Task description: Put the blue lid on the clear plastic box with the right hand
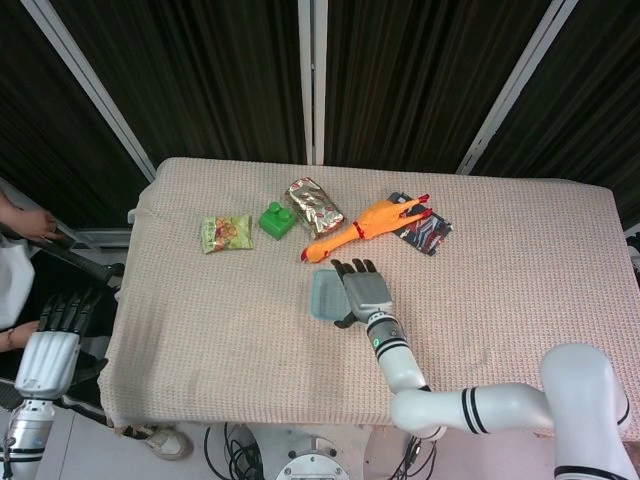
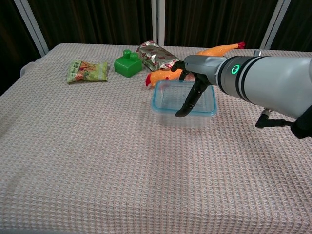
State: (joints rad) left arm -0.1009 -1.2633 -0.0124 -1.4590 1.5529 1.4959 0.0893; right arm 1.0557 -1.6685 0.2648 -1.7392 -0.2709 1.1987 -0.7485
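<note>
The clear plastic box (image 2: 183,117) stands mid-table, with the blue-rimmed lid (image 2: 165,95) lying on top of it. My right hand (image 2: 196,80) reaches over the lid: its fingers lie at the far rim and its thumb comes down to the near rim, so it holds the lid across. From above, the right hand (image 1: 365,290) covers most of the box (image 1: 322,297). My left hand (image 1: 52,322) hangs off the table's left side, fingers straight and apart, holding nothing.
Behind the box lie an orange rubber chicken (image 1: 370,225), a foil packet (image 2: 156,55), a green block (image 2: 128,64) and a green snack bag (image 2: 87,71). A dark patterned pouch (image 1: 425,232) sits by the chicken. A person's arm (image 1: 25,218) shows at the left edge.
</note>
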